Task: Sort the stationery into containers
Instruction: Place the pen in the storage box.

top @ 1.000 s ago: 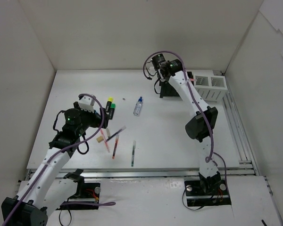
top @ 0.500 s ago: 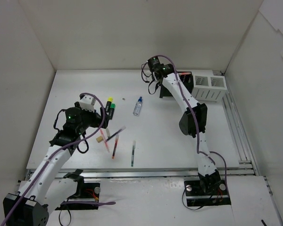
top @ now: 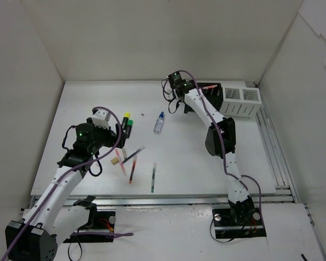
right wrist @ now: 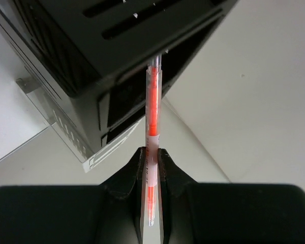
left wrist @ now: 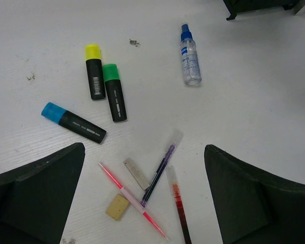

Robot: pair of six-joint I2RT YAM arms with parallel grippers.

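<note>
Shifted left along the far edge within the last second, with orange pen (right wrist: 152,101) pinched tight in right fingers (right wrist: 166,170). Poised at black organiser (right wrist: 91,46), 1 o'clock on bench (top: 98,98). Left fingers (left wrist: 40,193) spread wide, empty, above loose stationery (left wrist: 114,99) at 9 o'clock. Judged depositing step; next, steer pen into compartment, release.

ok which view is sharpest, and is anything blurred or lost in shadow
Left wrist: sharpest, with even light and faint shadows; the bottle and highlighters are crisp, though its own fingers are dark, soft masses. Right wrist: the pen is clear, but the black organiser looms close and its inside is lost in dark. Top external: flat light, no glare, coarse detail.
</note>
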